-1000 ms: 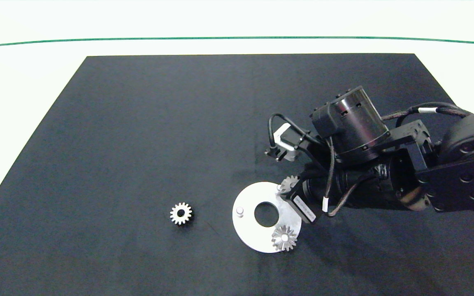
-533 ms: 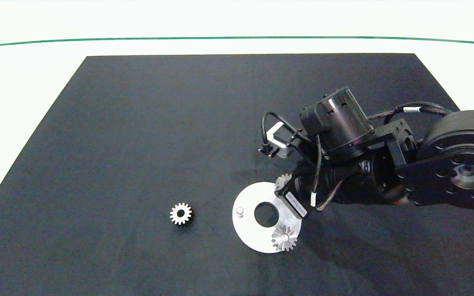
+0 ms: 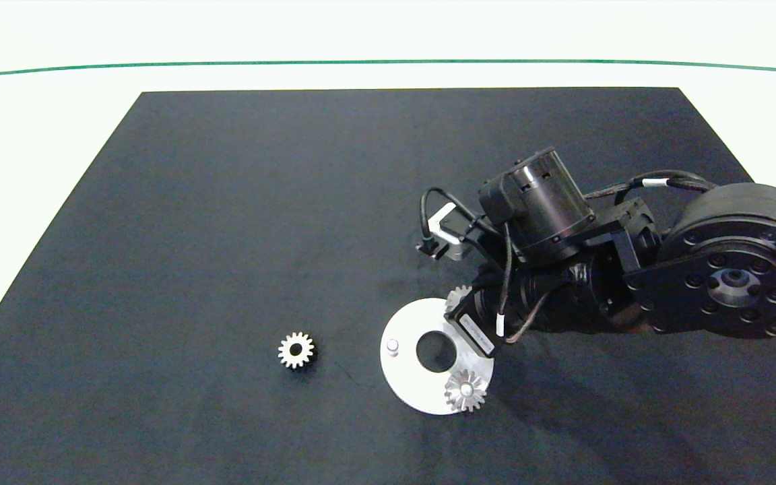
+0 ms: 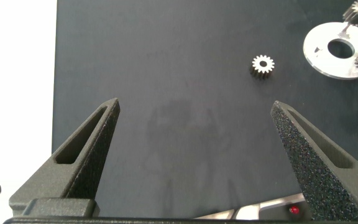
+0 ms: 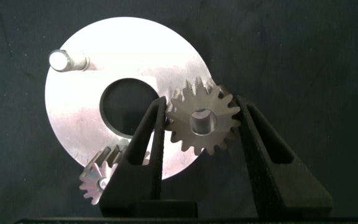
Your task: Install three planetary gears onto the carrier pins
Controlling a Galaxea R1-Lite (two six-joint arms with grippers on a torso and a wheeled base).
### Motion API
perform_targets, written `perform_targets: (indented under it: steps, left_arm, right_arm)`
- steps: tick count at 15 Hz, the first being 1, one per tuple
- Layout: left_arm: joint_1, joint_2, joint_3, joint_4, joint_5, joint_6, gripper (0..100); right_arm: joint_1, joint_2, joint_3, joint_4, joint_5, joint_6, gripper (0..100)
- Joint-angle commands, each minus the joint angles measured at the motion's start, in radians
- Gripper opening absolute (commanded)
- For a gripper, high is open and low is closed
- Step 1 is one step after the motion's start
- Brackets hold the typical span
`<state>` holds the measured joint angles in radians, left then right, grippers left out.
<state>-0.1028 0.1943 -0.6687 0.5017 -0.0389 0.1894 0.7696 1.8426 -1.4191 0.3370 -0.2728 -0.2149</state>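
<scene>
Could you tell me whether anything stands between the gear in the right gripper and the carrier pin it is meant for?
Nothing visible does. The right gripper holds the gear over the white disc, near its rim. The pin below shows through the gear's hole, so they look roughly lined up. The seated gear and the bare pin stand clear of it.

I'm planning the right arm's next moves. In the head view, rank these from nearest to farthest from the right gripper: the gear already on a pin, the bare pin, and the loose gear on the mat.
From the right gripper, which holds a gear over the disc's far edge:
1. Gear already on a pin, at the disc's near edge.
2. Bare pin, on the disc's left side.
3. Loose gear, on the mat left of the disc.
</scene>
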Motion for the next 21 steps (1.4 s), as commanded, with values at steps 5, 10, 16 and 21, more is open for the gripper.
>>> perform_targets:
  steps: [5, 10, 16, 21]
  left_arm:
    - [0.0, 0.001, 0.0, 0.003, -0.002, 0.001, 100]
    - [0.0, 0.001, -0.002, 0.003, -0.002, 0.001, 100]
    - [0.0, -0.003, -0.002, 0.003, -0.002, 0.001, 100]
    - [0.0, -0.001, -0.002, 0.003, -0.002, 0.001, 100]
  right_arm:
    - [-0.004, 0.015, -0.001, 0.002, -0.002, 0.008, 19]
    - [-0.006, 0.017, -0.02, 0.002, -0.002, 0.009, 19]
    - [-0.007, 0.027, -0.02, 0.002, -0.002, 0.02, 100]
    - [-0.015, 0.03, -0.018, 0.002, 0.0, 0.023, 100]
